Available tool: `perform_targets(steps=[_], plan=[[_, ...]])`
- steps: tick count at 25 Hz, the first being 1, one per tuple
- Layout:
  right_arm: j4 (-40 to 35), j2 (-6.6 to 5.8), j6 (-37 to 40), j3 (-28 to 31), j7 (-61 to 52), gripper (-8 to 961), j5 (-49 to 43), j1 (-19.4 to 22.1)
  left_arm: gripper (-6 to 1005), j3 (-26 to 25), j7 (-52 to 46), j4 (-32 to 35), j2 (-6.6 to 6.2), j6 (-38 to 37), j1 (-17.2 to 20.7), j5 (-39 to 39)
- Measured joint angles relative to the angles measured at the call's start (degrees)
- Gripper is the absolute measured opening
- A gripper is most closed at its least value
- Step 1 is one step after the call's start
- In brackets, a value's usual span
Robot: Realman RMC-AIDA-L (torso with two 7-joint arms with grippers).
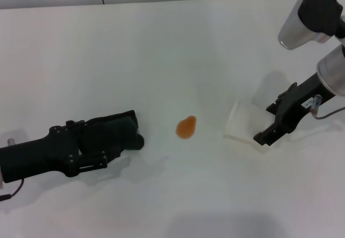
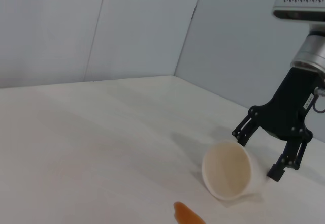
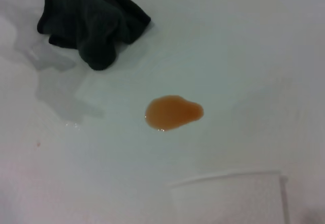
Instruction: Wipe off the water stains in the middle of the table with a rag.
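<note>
The left gripper is clamped on the one rag, low over the table, just left of the single orange water stain, not touching it. The right gripper, fingers spread, straddles the one white cup lying tipped, right of the stain

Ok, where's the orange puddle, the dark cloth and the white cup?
water stains [image 1: 186, 127], head view, middle of the orange blob.
rag [image 3: 94, 18], right wrist view, middle of the dark lumpy cloth.
cup [image 2: 227, 170], left wrist view, inside of its open mouth; it lies on its side.
</note>
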State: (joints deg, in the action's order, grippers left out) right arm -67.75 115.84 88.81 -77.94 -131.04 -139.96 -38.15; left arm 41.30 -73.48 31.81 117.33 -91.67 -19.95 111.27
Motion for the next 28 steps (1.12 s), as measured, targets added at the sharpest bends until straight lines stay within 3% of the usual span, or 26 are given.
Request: perform_targets(steps=[22,28], plan=[[1.7,-0.09,-3.5,-3.0,0.0,838,1.2,0.8,791,0.0,0.3,0.0,0.18,0.2,0.2,0.0],[1.7,-0.09,-3.4,-3.0,0.0,737,1.3,0.8,789,0.0,0.3,0.0,0.18,0.3,0.2,0.0]])
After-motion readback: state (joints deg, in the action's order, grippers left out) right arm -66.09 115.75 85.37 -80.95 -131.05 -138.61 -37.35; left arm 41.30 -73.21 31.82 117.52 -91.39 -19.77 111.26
